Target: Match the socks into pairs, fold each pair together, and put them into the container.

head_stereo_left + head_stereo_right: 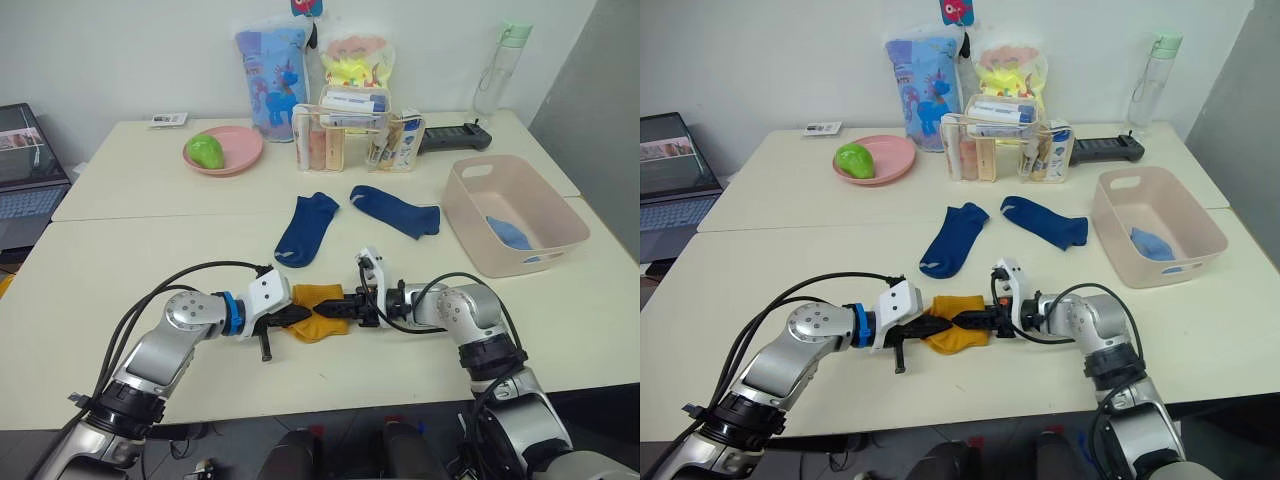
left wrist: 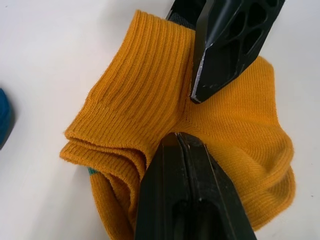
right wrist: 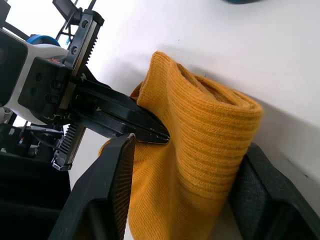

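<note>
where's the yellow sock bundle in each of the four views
Left eye view: mustard yellow socks low centre, between both grippers.
Right eye view: low centre, same spot.
Left wrist view: across the middle, between black fingers.
Right wrist view: centre, between that gripper's fingers.
Shared landmark: left gripper, touching the bundle.

Cream table (image 1: 120,260), pink container (image 1: 512,214) at its right, two navy socks (image 1: 306,228) left of the container, bunched mustard socks (image 1: 318,310) nearer, pink plate (image 1: 223,150) far left of it
</note>
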